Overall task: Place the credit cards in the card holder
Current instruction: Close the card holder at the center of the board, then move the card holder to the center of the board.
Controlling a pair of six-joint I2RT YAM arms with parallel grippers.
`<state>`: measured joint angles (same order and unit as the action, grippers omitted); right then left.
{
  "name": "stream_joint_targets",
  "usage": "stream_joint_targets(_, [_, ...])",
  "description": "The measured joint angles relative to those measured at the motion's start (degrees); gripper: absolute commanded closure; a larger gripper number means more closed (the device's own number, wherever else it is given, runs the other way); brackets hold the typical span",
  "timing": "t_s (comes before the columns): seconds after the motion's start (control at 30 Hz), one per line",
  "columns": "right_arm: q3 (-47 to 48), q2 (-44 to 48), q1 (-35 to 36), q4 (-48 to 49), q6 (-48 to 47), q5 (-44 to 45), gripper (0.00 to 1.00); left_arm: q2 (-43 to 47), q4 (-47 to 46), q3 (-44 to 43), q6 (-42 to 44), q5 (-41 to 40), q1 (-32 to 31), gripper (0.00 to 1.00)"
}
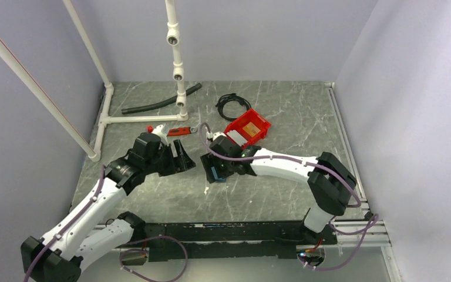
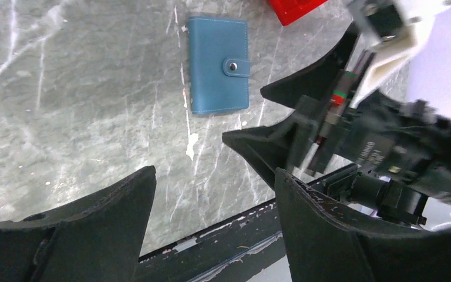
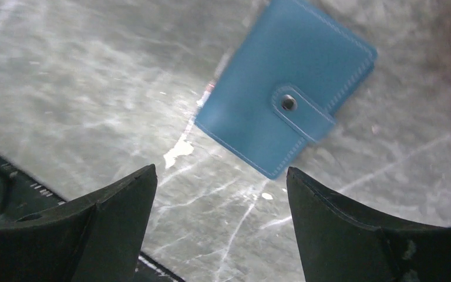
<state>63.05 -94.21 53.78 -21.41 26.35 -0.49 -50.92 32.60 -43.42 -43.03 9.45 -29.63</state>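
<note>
Both wrist cameras show the flat blue leather card holder [image 2: 219,64] [image 3: 288,88] lying closed, its snap tab fastened, on the grey marbled table [image 1: 282,108]. In the overhead view the right gripper [image 1: 217,170] [image 3: 220,176] hangs above it and largely hides it. That gripper's jaws are spread wide and hold nothing. The left gripper [image 1: 182,155] [image 2: 211,179], near the holder, is equally wide and empty-handed. Only the overhead view shows the whole red open plastic bin [image 1: 248,129] just behind the right gripper, with a pale flat rectangle [image 1: 235,134] in it. This is possibly a credit card, but it is too small to be sure.
</note>
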Motion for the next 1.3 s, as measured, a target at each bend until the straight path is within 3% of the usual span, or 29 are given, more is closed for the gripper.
stream_joint_targets(0.17, [-4.5,-0.9,2.4,0.1,7.4,10.4,0.24,3.3,3.6,-1.1,0.6,-1.5,0.1,0.21])
stream_joint_targets(0.37, [-4.9,-4.5,2.2,5.4,9.1,12.8,0.45,6.2,6.7,-1.0,0.2,-1.6,0.1,0.2])
stream_joint_targets(0.6, [1.1,-12.6,1.8,14.8,6.3,7.5,0.47,11.5,11.0,-1.3,-0.2,-2.5,0.1,0.19])
stream_joint_targets(0.97, [6.9,-18.3,1.3,18.8,-1.8,-2.2,0.48,13.6,15.3,-2.1,-0.8,-5.5,0.1,0.19])
stream_joint_targets(1.3, [24.7,-33.9,1.4,26.5,0.5,-15.6,0.51,20.5,18.9,-4.4,-4.3,-12.2,0.1,0.19])
